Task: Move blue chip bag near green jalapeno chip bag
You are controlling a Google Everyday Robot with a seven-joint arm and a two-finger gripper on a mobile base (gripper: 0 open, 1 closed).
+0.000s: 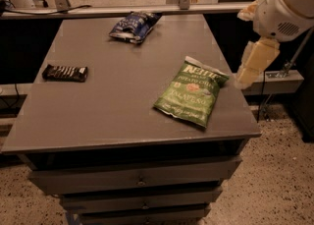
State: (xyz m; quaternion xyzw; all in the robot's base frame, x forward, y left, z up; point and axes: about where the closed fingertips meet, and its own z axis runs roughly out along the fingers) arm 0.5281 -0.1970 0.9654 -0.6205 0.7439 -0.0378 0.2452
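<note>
Everything is being carried by a grey table (98,121), with drawers (132,180) being shown beneath its top. A white arm (289,3) is being held beyond the table's right edge, in the upper right of the view. The cream-coloured gripper (255,62) is being hung from it, pointing downward beside the right edge and off the table top. How far the jaws are parted cannot be told, and nothing is being seen in their hold.

The green chip bag (191,93) is being supported flat on the right half of the table, close to the front right corner, and is being kept just beside the jaws without touching them. The blue chip bag (133,25) is being supported, crinkled, at the far edge near the middle; it is being kept well apart from the jaws and from the green chip bag. A dark candy bar (65,73) is being carried near the left edge.
</note>
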